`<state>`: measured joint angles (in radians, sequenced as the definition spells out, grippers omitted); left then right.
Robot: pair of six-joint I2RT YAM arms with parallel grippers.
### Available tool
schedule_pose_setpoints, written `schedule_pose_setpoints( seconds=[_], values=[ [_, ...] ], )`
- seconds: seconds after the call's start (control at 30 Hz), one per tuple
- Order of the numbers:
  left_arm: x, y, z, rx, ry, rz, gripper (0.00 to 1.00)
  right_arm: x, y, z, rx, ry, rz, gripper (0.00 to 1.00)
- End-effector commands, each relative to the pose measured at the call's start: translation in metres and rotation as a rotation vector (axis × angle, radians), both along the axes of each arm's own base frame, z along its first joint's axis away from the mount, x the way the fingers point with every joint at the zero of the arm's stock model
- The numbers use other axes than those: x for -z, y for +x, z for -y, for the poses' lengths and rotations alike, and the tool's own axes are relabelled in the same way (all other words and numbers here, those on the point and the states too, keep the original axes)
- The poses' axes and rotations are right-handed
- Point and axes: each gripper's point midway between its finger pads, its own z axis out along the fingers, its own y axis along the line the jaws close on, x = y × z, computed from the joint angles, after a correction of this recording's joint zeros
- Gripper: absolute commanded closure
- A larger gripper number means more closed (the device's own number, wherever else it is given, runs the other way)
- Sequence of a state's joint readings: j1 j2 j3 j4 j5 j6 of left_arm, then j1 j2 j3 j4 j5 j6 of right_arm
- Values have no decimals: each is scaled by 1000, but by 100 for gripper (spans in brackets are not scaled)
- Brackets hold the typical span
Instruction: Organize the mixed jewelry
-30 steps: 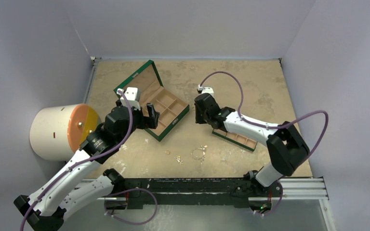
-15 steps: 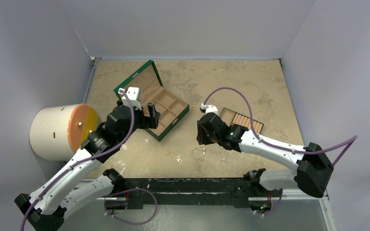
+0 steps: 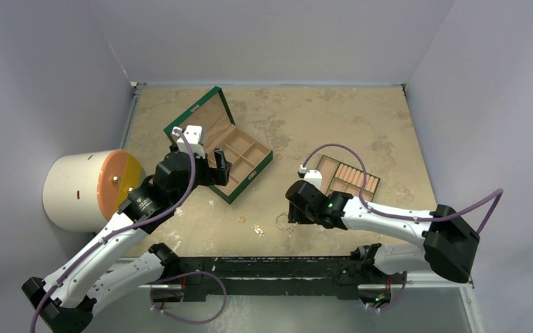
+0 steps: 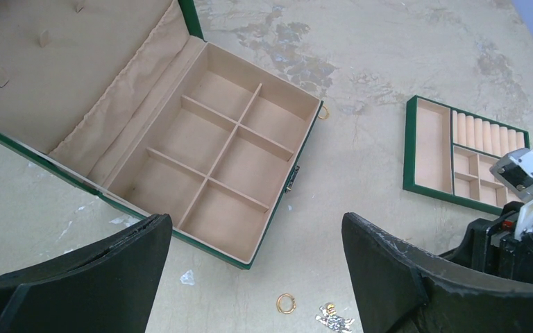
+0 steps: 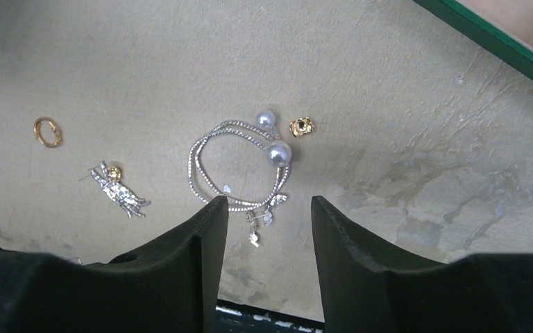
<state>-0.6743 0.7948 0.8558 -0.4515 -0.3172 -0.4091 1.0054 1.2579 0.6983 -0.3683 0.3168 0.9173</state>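
Mixed jewelry [image 5: 278,152], silver cluster [image 5: 121,191] diagonal lengthwise, beyond right gripper [image 5: 267,208], jaws parted, empty; left gripper [image 4: 253,222] wide open, empty.

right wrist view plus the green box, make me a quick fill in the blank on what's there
1. The silver hoops carry ____ pearls.
2. The gold ring lies on the ____, outside any box.
3. The green box has its lid ____.
4. Its base is split into ____ empty compartments.
Missing words: two; table; open; six.
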Motion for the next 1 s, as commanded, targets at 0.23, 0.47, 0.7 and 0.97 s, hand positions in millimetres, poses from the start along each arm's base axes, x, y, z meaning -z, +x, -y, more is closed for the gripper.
schedule_pose_setpoints(
  seconds=[0.23,0.47,0.7,0.97],
  values=[
    [-14,3,0,-2,-25,35,8,19,19,-13,103,0,24,47],
    [-13,3,-1,-8,-20,32,8,24,23,-17,108,-7,27,49],
    [-13,3,-1,-10,-19,32,8,33,25,-14,97,-40,35,54],
    [-12,4,-1,-11,-16,29,8,41,25,-13,84,-61,32,61]
  ],
)
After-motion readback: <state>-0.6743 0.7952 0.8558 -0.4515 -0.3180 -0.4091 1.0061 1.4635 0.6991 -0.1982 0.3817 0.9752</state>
